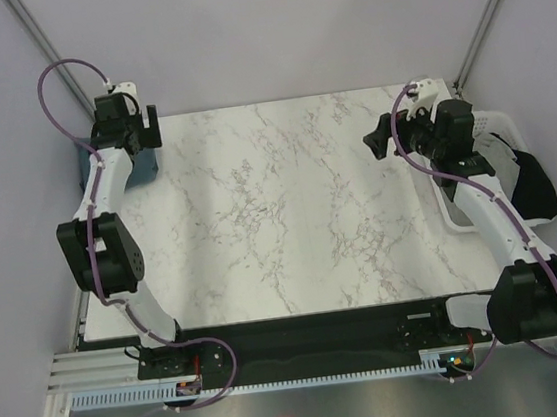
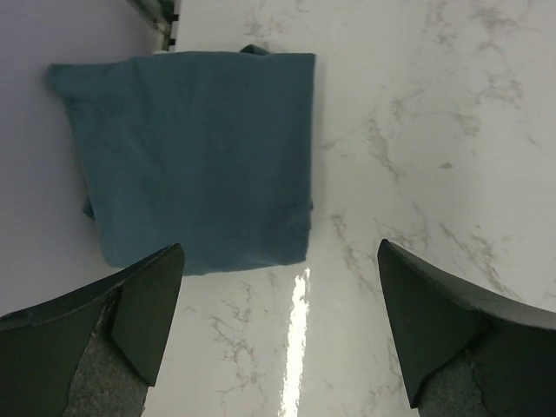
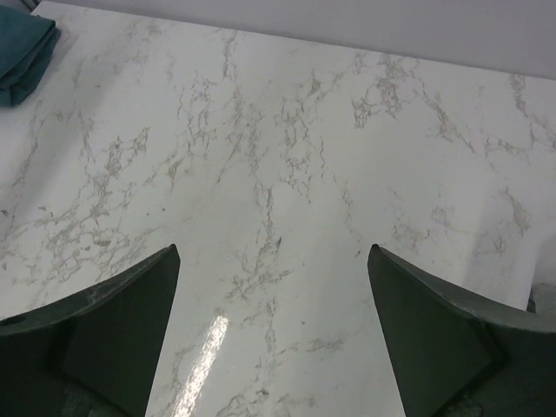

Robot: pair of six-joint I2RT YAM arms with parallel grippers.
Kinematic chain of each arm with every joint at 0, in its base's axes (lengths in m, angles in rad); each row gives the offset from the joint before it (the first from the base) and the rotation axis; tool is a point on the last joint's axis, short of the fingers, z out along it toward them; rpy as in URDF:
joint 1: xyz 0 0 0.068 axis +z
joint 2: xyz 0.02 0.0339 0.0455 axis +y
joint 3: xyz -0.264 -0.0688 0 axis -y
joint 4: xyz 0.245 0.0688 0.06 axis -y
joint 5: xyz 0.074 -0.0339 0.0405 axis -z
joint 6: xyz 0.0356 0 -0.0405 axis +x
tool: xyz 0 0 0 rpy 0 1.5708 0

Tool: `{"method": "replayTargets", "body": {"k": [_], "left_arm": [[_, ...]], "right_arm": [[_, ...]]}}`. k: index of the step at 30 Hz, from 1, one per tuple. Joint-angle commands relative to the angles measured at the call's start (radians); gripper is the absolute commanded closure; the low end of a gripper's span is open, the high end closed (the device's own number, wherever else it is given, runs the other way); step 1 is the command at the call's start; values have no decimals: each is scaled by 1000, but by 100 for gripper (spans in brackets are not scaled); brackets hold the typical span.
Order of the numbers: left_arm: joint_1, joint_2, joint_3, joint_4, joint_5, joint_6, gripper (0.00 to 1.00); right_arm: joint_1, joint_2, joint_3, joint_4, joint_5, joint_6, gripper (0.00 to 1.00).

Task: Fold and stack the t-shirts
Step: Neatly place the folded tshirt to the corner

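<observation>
A dark slate-blue t-shirt [image 2: 195, 156] lies folded in a neat rectangle at the table's far left corner. In the top view only its edge [image 1: 143, 170] peeks out beside the left arm; the right wrist view catches its corner [image 3: 22, 52]. My left gripper [image 2: 278, 330] hovers high above the table near the t-shirt, open and empty [image 1: 152, 132]. Over bare marble at the far right, my right gripper [image 3: 274, 321] is open too, with nothing between its fingers [image 1: 381, 138]. A black t-shirt [image 1: 536, 187] hangs over the basket's right side, and pale cloth [image 1: 498, 150] lies inside it.
The white slatted basket [image 1: 455, 213] stands off the table's right edge, partly under the right arm. Grey walls and metal frame posts [image 1: 49, 48] close in the back corners. The marble tabletop [image 1: 279, 208] stretches between the two arms.
</observation>
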Motion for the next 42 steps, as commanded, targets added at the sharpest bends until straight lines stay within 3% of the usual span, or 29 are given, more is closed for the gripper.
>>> {"method": "replayTargets", "body": {"k": [1, 6, 10, 19, 34, 42], "left_arm": [[20, 95, 114, 19, -241, 21, 0], [44, 241, 163, 131, -313, 84, 0], [86, 350, 292, 93, -308, 64, 0], [210, 547, 505, 34, -94, -36, 2], [215, 755, 712, 76, -115, -57, 6], [210, 756, 723, 116, -101, -68, 9]], "right_arm": [[-5, -51, -53, 20, -38, -11, 2], [-16, -36, -21, -75, -115, -44, 2], [-17, -48, -16, -103, -107, -35, 2], [-86, -89, -73, -98, -124, -28, 2], [-180, -108, -156, -17, -185, 23, 2], [-200, -106, -185, 11, -210, 31, 2]]}}
